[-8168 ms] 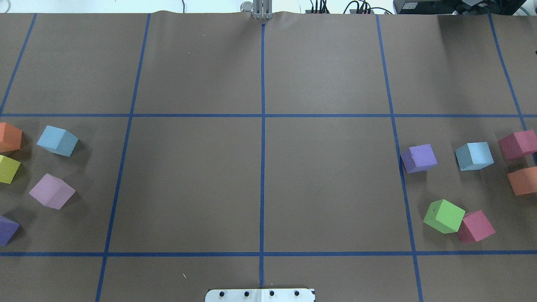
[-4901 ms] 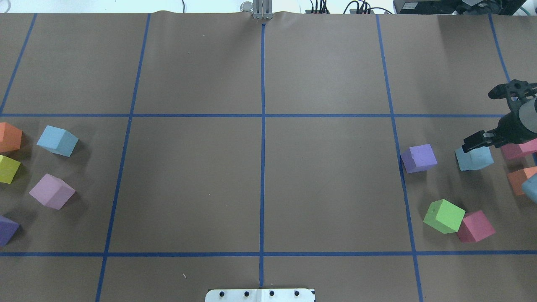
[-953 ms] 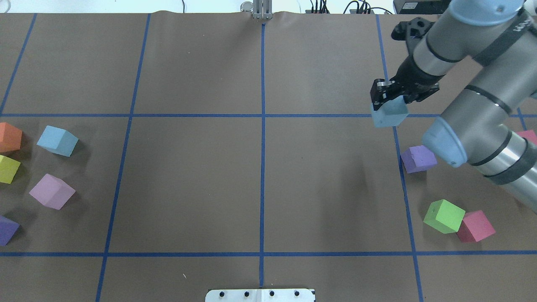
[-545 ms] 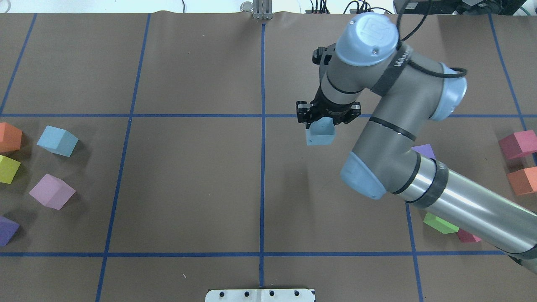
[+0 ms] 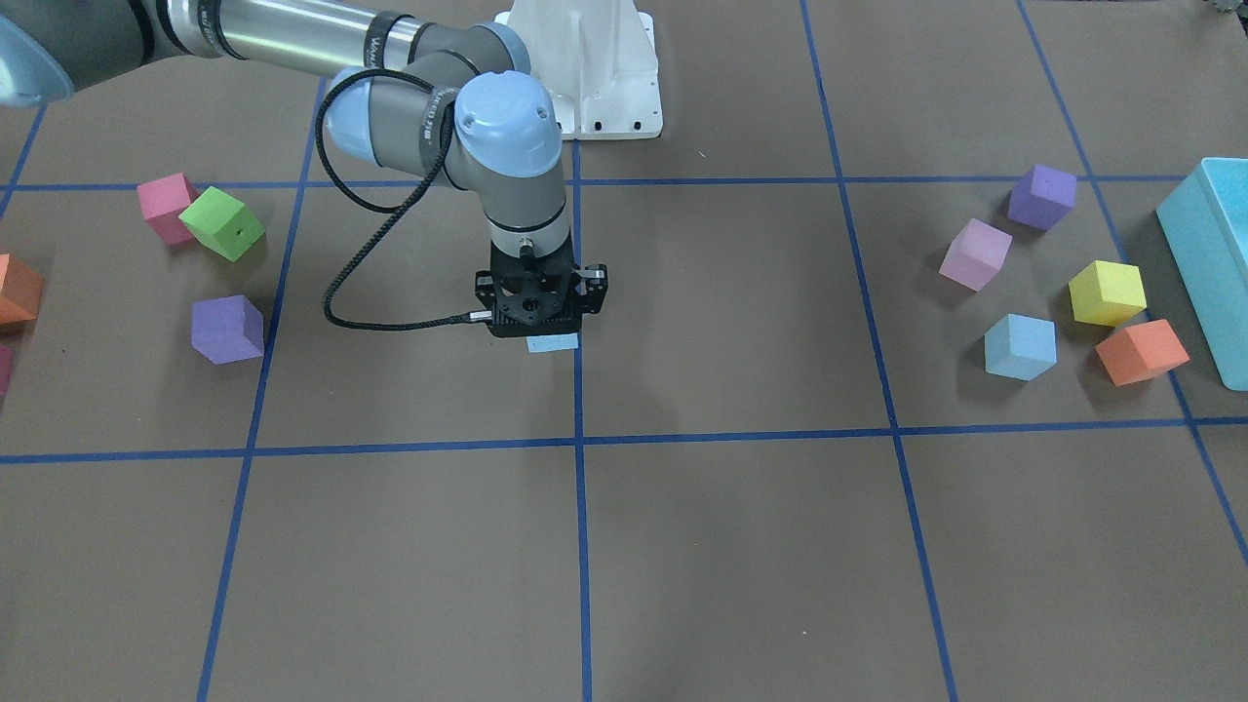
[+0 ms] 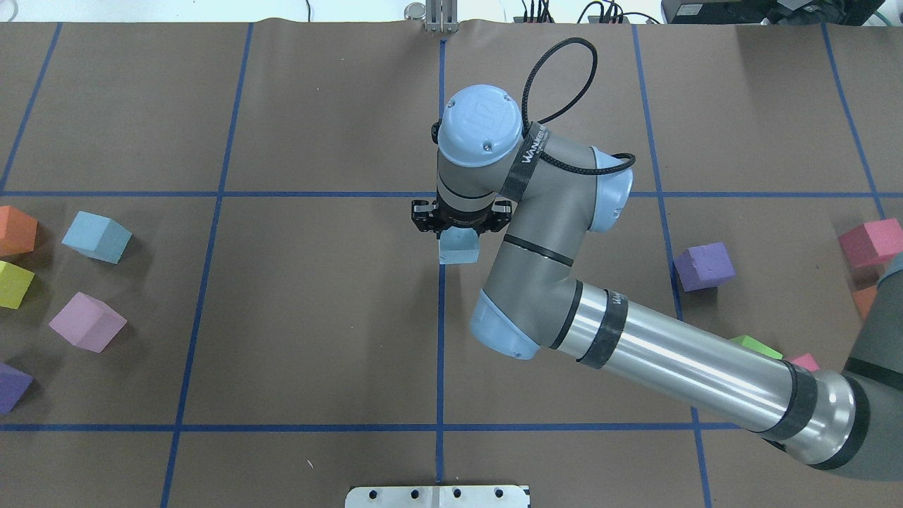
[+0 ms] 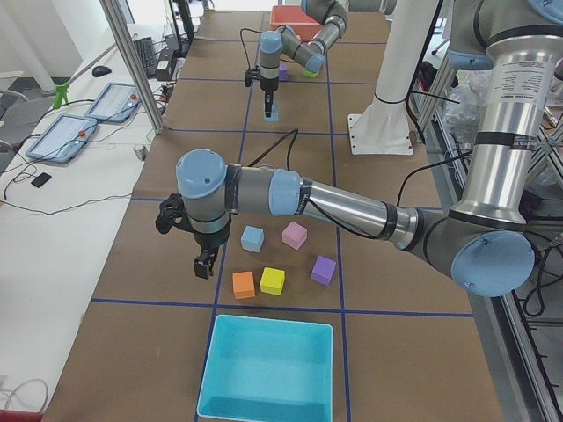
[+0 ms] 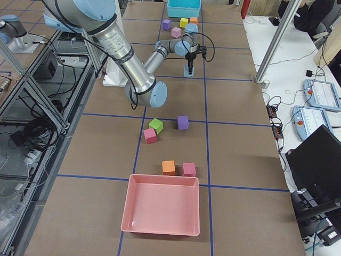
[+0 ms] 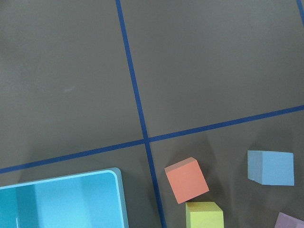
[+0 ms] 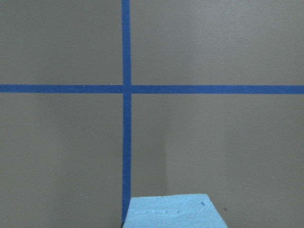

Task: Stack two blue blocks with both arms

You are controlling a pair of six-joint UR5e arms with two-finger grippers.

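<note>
Step in hand: setting down the base block. At table left, the free blue block (image 6: 97, 237) lies just beside the orange cube (image 6: 15, 230). The left gripper (image 7: 204, 262) hovers near it; whether its jaws are apart cannot be told. At the centre line (image 6: 441, 339), the right gripper (image 6: 462, 224) is clamped on the held blue block (image 6: 458, 248). Next move: release it, then fetch the free one. Count: blue blocks, two; grippers, two.

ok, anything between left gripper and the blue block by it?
Nothing visible. The left gripper hangs raised to one side of the blue block, whose top is bare. The orange cube lies nearest, apart from it.
</note>
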